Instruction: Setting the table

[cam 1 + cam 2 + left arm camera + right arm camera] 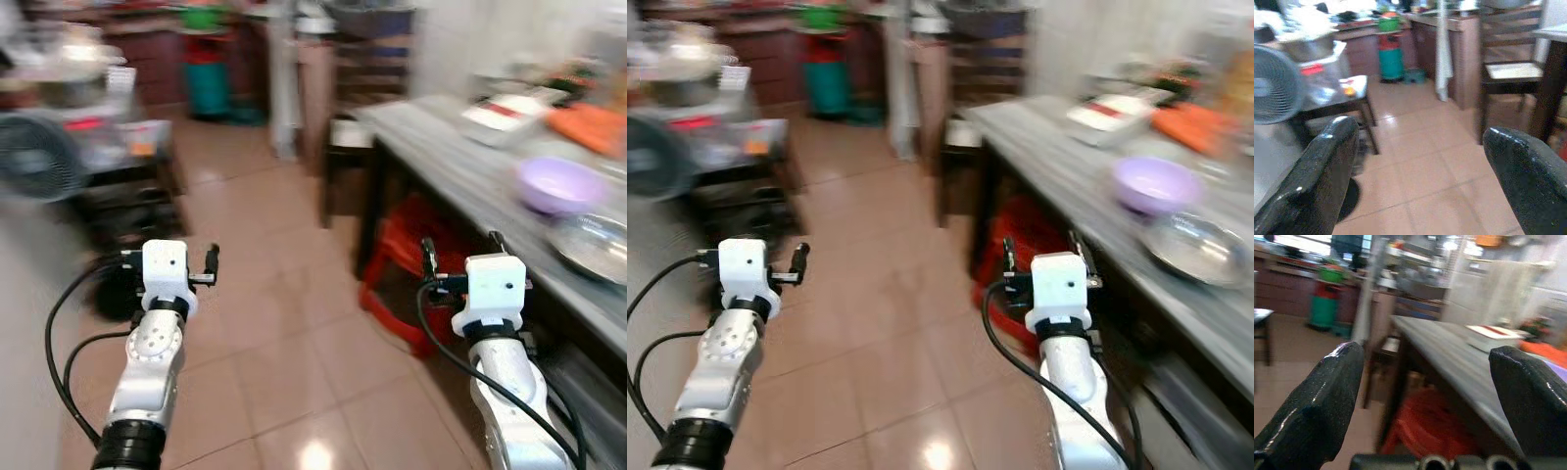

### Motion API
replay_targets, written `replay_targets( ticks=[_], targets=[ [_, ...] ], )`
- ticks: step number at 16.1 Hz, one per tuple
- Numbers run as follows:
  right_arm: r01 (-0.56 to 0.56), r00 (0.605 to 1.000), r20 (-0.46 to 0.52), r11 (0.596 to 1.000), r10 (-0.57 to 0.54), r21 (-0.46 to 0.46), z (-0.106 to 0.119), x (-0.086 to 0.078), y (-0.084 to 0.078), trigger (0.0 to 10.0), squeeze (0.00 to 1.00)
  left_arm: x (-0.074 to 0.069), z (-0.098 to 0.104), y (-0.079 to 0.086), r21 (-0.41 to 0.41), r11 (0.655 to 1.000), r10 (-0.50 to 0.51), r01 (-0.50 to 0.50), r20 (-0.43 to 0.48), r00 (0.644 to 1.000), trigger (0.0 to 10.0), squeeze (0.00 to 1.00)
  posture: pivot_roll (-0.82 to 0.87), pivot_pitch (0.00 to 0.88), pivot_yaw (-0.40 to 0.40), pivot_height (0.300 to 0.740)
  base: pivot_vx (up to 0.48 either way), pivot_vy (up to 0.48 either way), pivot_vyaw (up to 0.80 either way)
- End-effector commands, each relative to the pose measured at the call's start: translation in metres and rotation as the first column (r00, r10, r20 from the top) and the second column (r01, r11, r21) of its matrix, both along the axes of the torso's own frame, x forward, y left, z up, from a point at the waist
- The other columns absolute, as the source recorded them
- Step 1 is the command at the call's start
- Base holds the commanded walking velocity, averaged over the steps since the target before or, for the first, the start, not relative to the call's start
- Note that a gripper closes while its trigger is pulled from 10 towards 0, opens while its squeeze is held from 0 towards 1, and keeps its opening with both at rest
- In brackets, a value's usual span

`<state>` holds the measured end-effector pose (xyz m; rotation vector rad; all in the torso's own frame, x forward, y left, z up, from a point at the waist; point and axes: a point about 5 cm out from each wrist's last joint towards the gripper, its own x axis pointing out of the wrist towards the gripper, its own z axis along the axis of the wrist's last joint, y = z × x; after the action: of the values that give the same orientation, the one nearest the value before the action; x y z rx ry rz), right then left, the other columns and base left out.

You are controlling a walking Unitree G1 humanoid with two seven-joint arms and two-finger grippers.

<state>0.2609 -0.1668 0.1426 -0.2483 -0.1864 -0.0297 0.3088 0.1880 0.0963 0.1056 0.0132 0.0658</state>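
- The left gripper (168,260) stretched forward over the tiled floor (274,333), fingers spread wide, empty.
- The right gripper (460,257) reached out beside the grey table (460,157), likewise parted, empty.

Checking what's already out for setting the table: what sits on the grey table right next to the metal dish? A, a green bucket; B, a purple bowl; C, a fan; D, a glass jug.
B: the purple bowl rests on the grey table just beyond the metal dish.
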Motion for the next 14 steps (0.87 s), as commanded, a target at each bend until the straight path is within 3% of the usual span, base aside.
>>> replay_targets(
  ticks=[1, 5, 6, 7, 14],
  targets=[
    [-0.019, 1.000, 0.000, 1.000, 0.019, 0.007, 0.000, 0.000, 0.001, 10.0, 0.52, 0.000, 0.000, -0.001, 0.003, 1.000, 0.005, -0.005, 0.003, 1.000, 10.0, 0.00, -0.04, 0.000, 0.003, 0.740, 0.000, 0.000, 0.77],
    [-0.081, 0.997, -0.007, 0.996, 0.081, 0.043, -0.002, 0.004, 0.010, 10.0, 0.51, -0.009, -0.018, 0.005, 0.034, 0.998, 0.047, -0.046, -0.040, 0.998, 10.0, 0.00, -0.02, 0.000, 0.000, 0.740, 0.000, 0.000, 0.71],
    [-0.101, 0.995, -0.008, 0.993, 0.102, 0.059, -0.003, 0.005, 0.013, 10.0, 0.14, -0.012, -0.024, 0.008, 0.042, 0.997, 0.064, -0.061, -0.058, 0.996, 10.0, 0.00, -0.01, 0.000, -0.007, 0.740, 0.000, 0.000, 0.00],
    [-0.099, 0.995, -0.009, 0.994, 0.100, 0.056, -0.004, 0.006, 0.014, 10.0, 0.01, -0.013, -0.027, 0.010, 0.039, 0.997, 0.073, -0.071, -0.066, 0.995, 10.0, 0.00, -0.01, 0.000, -0.007, 0.740, 0.000, 0.000, 0.00],
    [-0.084, 0.993, -0.070, 0.992, 0.091, 0.098, -0.016, 0.026, 0.013, 10.0, 0.00, -0.021, -0.029, 0.020, 0.009, 0.987, 0.163, -0.163, -0.035, 0.986, 10.0, 0.00, 0.07, 0.000, -0.097, 0.740, 0.000, 0.000, 0.00]
  ],
)
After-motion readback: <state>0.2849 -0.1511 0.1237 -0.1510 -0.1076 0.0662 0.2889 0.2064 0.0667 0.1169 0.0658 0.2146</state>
